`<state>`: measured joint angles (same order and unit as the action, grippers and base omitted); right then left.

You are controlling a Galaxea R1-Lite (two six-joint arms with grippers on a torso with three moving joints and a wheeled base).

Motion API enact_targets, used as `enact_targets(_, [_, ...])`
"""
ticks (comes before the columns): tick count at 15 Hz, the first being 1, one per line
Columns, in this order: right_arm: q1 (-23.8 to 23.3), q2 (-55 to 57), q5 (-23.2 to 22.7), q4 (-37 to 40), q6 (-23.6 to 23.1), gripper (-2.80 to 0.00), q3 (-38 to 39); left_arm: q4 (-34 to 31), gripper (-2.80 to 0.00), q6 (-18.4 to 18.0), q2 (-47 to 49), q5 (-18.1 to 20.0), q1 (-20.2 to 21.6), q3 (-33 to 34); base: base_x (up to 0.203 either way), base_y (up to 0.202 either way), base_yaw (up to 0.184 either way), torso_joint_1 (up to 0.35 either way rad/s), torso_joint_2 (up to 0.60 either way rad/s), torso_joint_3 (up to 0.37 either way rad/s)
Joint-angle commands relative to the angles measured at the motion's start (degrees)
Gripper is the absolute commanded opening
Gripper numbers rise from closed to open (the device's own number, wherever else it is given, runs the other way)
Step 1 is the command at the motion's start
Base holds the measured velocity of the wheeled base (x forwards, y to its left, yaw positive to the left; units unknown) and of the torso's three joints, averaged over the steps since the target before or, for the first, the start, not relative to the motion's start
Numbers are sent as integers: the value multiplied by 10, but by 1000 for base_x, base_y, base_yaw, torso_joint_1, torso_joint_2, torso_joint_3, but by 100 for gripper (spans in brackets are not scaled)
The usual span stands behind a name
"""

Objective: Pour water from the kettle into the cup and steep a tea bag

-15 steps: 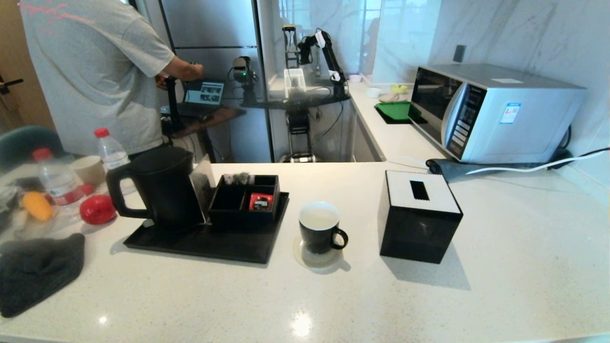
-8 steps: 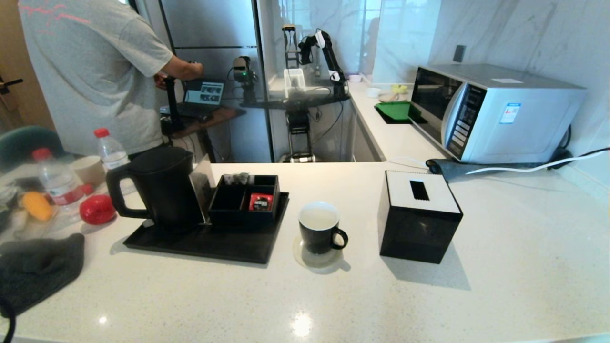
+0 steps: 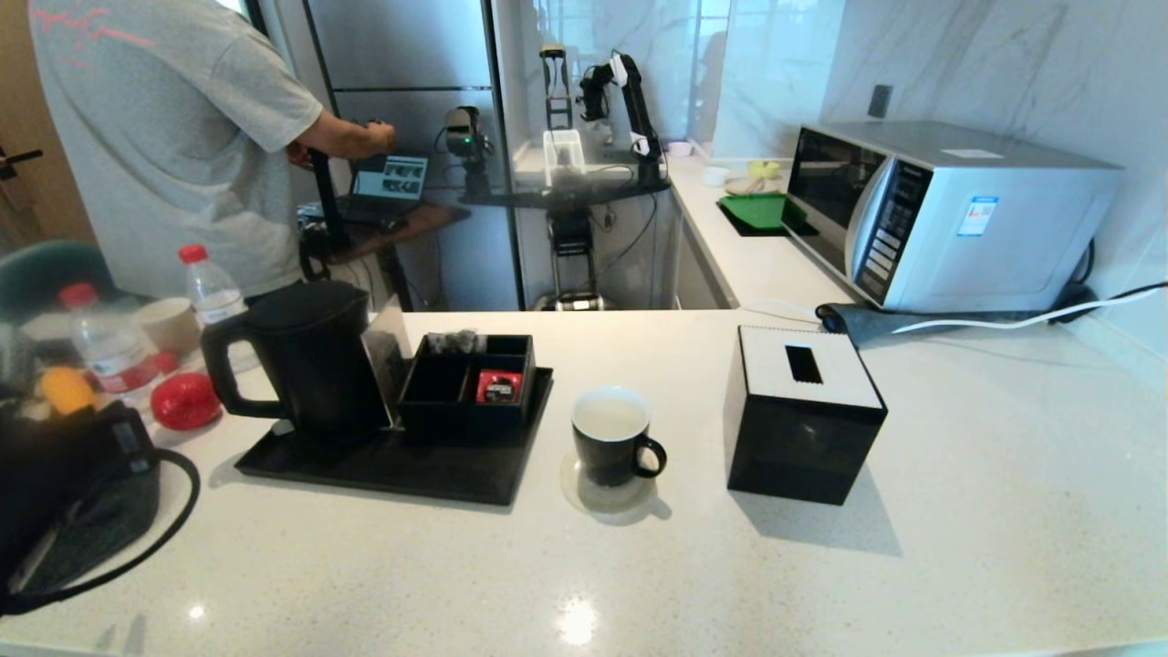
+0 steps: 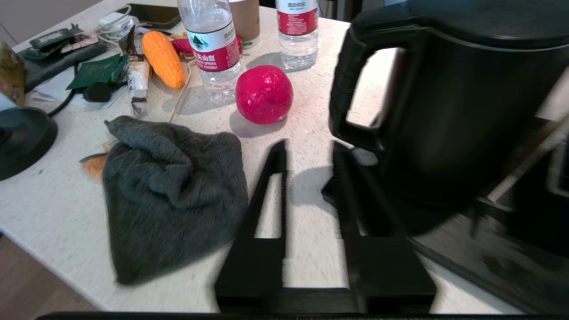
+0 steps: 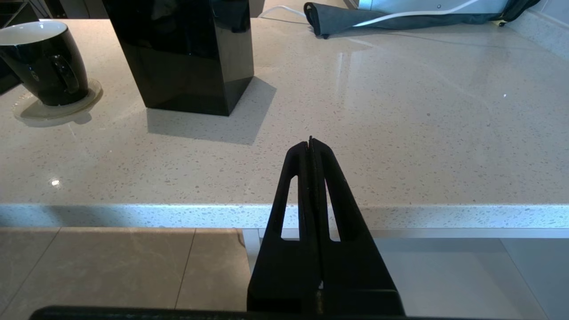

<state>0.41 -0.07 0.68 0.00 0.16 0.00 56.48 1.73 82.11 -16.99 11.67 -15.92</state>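
My left claw [image 4: 309, 151] hangs released, its two fingers parted with bench showing between them, low over the pale speckled bench [image 3: 821, 566] at its left end, above a crumpled dark grey cloth [image 4: 173, 191]. The tall matte black kettle [image 4: 453, 102] with its flat lid stands upright just ahead of me and to my right, on a flat black tray [image 3: 383, 461]. What the coming move turns on is its big loop handle [image 4: 351, 89]: it faces my side, away from the small black mug with the white inside [image 3: 611, 436], and the grip runs up and down, so I judge my fingers must straddle it from either side. The left fingertip is not yet at the handle; the right one is still short of it too, and touches nothing.

The mug stands on a pale coaster, on the kettle's far side and beyond the tray's edge. The tea bag I cannot pick out for sure among the black divided box [image 3: 470, 379] on the tray.

My right claw [image 5: 311, 146] is clenched on nothing, parked off the bench's near edge, so the left arm is the nearer to the kettle.
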Motion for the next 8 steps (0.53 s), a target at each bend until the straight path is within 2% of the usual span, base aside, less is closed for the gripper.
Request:
enact_targets(1, [0, 1, 0, 0, 0, -280, 0, 145, 0, -3, 136, -1, 16, 28, 0, 0, 0, 0, 0, 0])
enact_targets(6, [0, 1, 0, 0, 0, -280, 0, 312, 0, -6, 255, -3, 24, 67, 0, 0, 0, 0, 0, 0])
enact_targets(8, [0, 1, 0, 0, 0, -280, 0, 334, 0, -6, 281, -2, 24, 70, 0, 0, 0, 0, 0, 0])
